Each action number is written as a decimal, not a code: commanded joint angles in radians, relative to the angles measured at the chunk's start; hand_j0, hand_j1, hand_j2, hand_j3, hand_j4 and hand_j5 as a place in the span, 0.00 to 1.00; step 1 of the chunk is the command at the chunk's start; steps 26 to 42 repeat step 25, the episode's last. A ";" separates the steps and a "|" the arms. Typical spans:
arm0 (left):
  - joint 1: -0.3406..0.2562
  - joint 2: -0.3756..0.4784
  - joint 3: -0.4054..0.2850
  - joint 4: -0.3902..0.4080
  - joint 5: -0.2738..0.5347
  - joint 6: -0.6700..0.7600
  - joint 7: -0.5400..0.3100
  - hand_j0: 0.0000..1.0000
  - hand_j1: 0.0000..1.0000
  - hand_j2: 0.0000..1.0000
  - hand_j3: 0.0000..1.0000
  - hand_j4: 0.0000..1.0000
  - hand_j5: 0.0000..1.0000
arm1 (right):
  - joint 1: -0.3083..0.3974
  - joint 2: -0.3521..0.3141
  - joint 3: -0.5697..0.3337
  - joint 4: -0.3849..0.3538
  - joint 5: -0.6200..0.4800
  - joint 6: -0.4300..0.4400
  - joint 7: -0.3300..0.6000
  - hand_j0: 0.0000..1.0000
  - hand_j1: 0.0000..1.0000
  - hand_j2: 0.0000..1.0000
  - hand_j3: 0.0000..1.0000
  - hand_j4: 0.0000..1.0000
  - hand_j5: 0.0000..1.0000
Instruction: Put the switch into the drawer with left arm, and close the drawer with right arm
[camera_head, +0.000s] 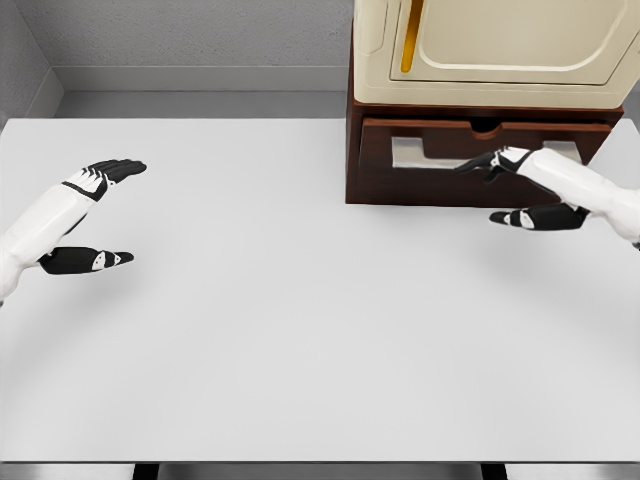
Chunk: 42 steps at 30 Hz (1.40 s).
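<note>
Right hand (490, 163) flat at drawer (480, 150), left hand (112, 170) flat

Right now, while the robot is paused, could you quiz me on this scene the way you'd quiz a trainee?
1. True or false: the drawer is fully shut.
2. Which hand is nearest the drawer? A) the left hand B) the right hand C) both equally
3. What colour is the table?

Key: 1 true, it is pushed in and a pale handle shows on its front. 2 B, the left hand hovers far off over the table's left side. 3 white.
</note>
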 joint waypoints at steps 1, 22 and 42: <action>0.000 0.001 0.000 0.000 0.008 0.002 0.001 1.00 1.00 1.00 1.00 1.00 1.00 | -0.005 0.012 0.026 0.027 -0.001 0.002 -0.003 0.78 0.78 0.78 0.78 0.78 0.78; 0.009 0.001 0.000 -0.022 0.008 0.002 0.001 1.00 1.00 1.00 1.00 1.00 1.00 | 0.244 -0.283 -0.085 -0.004 -0.061 0.002 -0.013 0.81 0.81 0.81 0.81 0.81 0.81; 0.009 0.001 0.002 -0.022 0.008 0.002 0.001 1.00 1.00 1.00 1.00 1.00 1.00 | 0.304 -0.287 -0.148 -0.019 -0.059 0.002 -0.013 0.81 0.81 0.81 0.81 0.81 0.81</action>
